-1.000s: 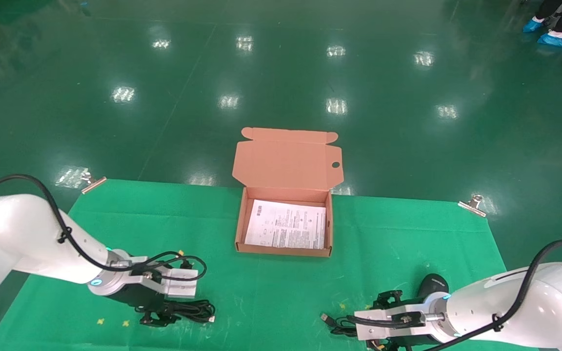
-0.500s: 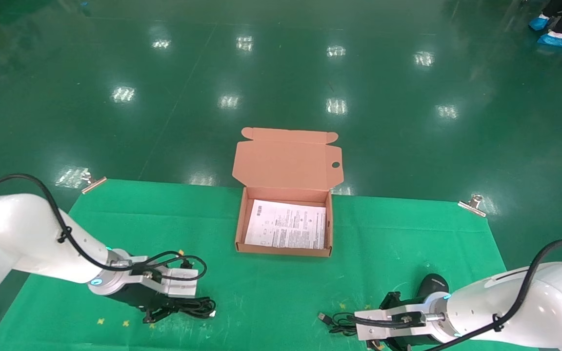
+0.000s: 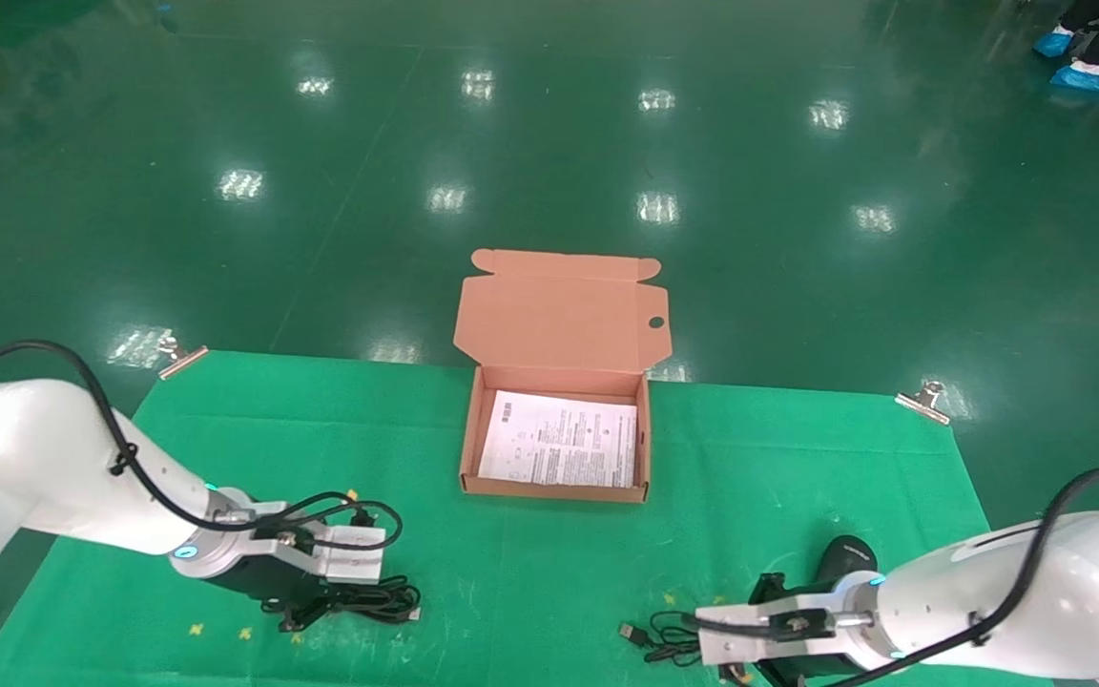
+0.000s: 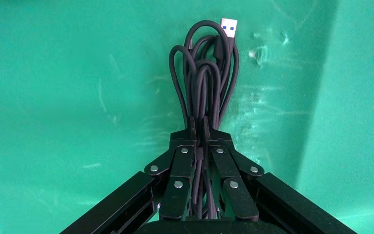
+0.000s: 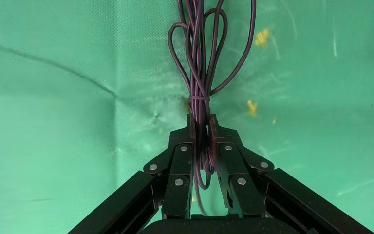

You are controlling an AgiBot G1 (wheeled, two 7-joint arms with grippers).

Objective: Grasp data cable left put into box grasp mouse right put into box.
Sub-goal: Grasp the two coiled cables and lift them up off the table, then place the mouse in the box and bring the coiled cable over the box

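Note:
The data cable (image 3: 373, 603) is a black looped bundle with a silvery plug, low over the green cloth at front left. My left gripper (image 3: 306, 609) is shut on its near end; the left wrist view shows the fingers (image 4: 191, 134) pinching the data cable (image 4: 204, 83). The black mouse (image 3: 845, 558) sits on the cloth at front right. My right gripper (image 5: 200, 124) is shut on the mouse's coiled cord (image 5: 199, 63), not on the mouse body; the cord (image 3: 669, 637) ends in a USB plug. The box (image 3: 554, 491) stands open in the middle.
A printed paper sheet (image 3: 559, 444) lies in the box, and its lid (image 3: 564, 320) stands up at the back. Metal clips (image 3: 182, 355) (image 3: 926, 399) hold the cloth (image 3: 511, 572) at the far corners. Blue shoe covers (image 3: 1088, 76) show far off on the floor.
My left gripper's fingers have closed on the data cable, and the bundle has shifted slightly. My right gripper has barely moved, and the cord's plug lies almost where it was. The mouse has not moved.

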